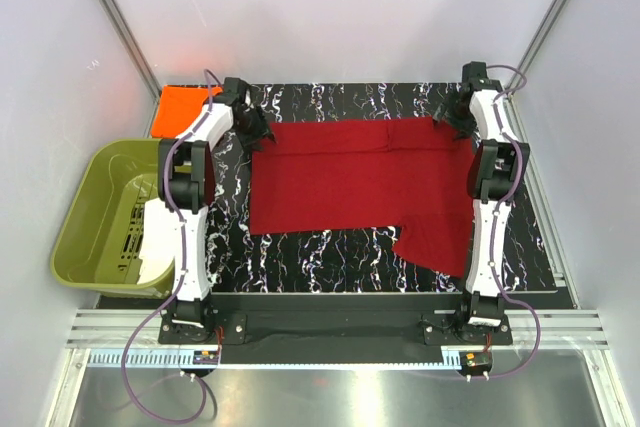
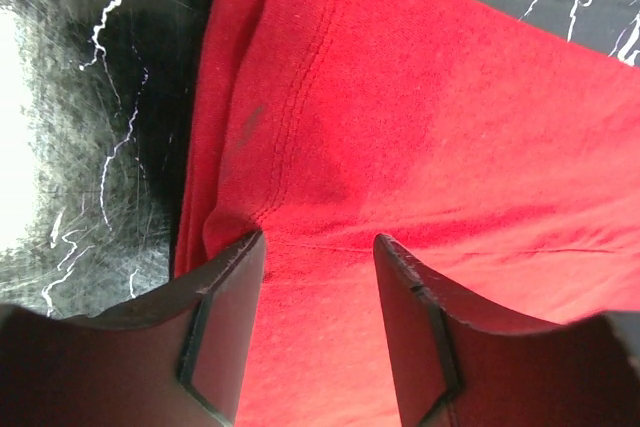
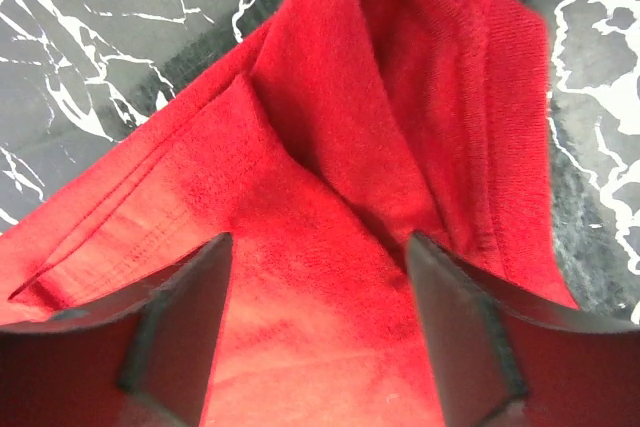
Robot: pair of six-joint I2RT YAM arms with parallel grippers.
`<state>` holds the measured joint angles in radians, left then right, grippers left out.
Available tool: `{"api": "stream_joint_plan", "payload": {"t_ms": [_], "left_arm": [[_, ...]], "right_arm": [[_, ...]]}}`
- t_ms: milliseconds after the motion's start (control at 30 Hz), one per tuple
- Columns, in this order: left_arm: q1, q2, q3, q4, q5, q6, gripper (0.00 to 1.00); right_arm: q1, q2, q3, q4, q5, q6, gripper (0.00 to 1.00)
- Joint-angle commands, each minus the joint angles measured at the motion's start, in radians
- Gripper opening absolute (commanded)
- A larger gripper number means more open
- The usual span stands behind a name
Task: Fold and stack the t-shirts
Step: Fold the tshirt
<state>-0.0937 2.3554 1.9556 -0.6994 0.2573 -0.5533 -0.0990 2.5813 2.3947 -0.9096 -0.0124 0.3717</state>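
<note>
From above, the red t-shirt (image 1: 370, 182) lies spread on the table (image 1: 330, 257). The left fingers (image 1: 256, 132) and right fingers (image 1: 449, 124) sit at its two far corners, probably to set a fold. The orange t-shirt (image 1: 185, 105) lies flat beyond the tub (image 1: 100, 217). Left wrist: fingers parted, gripping nothing, the hem flat beneath the gap. Right wrist: fingers likewise released, above the layered, bunched corner.

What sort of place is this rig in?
Probably a robot test cell rather than a home: plain white panel walls on aluminium frame posts, a black white-veined marble-pattern tabletop, and a metal mounting rail along its near edge.
</note>
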Motion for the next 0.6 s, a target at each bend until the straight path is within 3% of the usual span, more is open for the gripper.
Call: {"api": "stream_joint_plan", "payload": {"t_ms": [0,133,300,567], "left_arm": [[-0.011,-0.04,0.045,-0.053,-0.079,0.055,0.59],[-0.047,-0.192,0.048,-0.109,-0.165,0.104,0.65],[-0.113,-0.376,-0.035,-0.156,-0.219,0.105,0.7],[-0.178,-0.829,-0.604,-0.118,-0.329,-0.006,0.58]], "right_arm": [[-0.004,0.016,0.144,-0.147,0.032,0.015,0.81],[-0.022,-0.154,0.112,-0.236,0.074,0.027,0.89],[-0.051,-0.387,-0.121,-0.31,0.076,0.062,0.92],[-0.039,-0.838,-0.698,-0.2,-0.224,0.131,0.95]]}}
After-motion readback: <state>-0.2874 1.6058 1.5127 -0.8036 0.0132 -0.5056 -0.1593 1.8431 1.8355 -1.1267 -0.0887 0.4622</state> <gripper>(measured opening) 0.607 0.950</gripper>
